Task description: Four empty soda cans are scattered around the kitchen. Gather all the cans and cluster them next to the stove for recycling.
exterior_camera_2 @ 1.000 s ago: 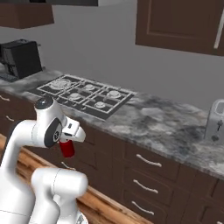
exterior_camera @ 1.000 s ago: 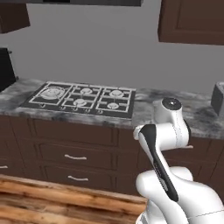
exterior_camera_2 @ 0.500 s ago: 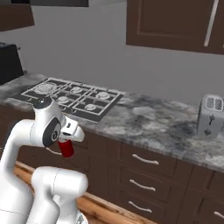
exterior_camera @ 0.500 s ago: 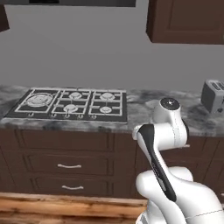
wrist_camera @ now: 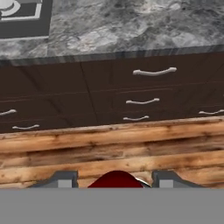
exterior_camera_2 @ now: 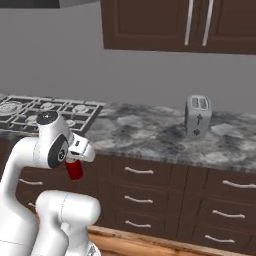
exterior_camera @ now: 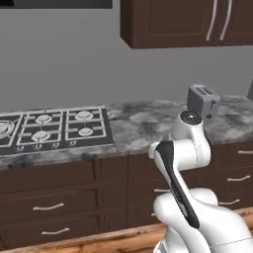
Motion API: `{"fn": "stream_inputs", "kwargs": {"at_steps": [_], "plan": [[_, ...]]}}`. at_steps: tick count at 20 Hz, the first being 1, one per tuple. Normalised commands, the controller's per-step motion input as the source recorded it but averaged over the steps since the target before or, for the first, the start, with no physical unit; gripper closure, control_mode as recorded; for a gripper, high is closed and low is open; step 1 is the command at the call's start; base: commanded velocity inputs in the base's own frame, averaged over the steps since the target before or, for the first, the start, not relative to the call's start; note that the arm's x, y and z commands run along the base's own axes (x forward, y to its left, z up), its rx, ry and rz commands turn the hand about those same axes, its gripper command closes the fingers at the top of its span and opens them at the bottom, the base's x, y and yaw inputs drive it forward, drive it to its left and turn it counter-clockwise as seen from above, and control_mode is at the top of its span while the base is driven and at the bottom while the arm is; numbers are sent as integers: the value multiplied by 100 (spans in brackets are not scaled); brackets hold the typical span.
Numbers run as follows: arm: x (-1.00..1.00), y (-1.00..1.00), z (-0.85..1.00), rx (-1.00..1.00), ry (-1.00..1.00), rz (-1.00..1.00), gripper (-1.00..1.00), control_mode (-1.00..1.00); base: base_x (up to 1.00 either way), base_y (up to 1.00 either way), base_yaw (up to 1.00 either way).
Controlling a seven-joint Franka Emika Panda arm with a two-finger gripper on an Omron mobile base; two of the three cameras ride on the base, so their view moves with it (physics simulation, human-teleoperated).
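Between closed jaws: one soda can (exterior_camera_2: 75,170) (red).

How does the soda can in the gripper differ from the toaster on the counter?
The soda can is red and small; the toaster is silver-grey and much bigger. The can hangs in the gripper, off the counter, in front of the drawers; the toaster stands on the counter, free of the arm. Both are upright.

One red soda can (exterior_camera_2: 75,170), one stove (exterior_camera: 49,129), one silver toaster (exterior_camera_2: 198,116).
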Motion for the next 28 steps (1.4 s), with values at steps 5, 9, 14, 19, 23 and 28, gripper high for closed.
{"fn": "stream_inputs", "kwargs": {"at_steps": [5,9,14,19,23,28], "plan": [[0,0,0,0,0,0,100,100,8,54,-24],[0,0,0,0,0,0,100,100,24,62,-5],[0,0,0,0,0,0,100,100,73,8,0],[0,0,0,0,0,0,100,100,81,23,0],[0,0,0,0,0,0,100,100,52,33,0],[0,0,0,0,0,0,100,100,5,3,0]]}}
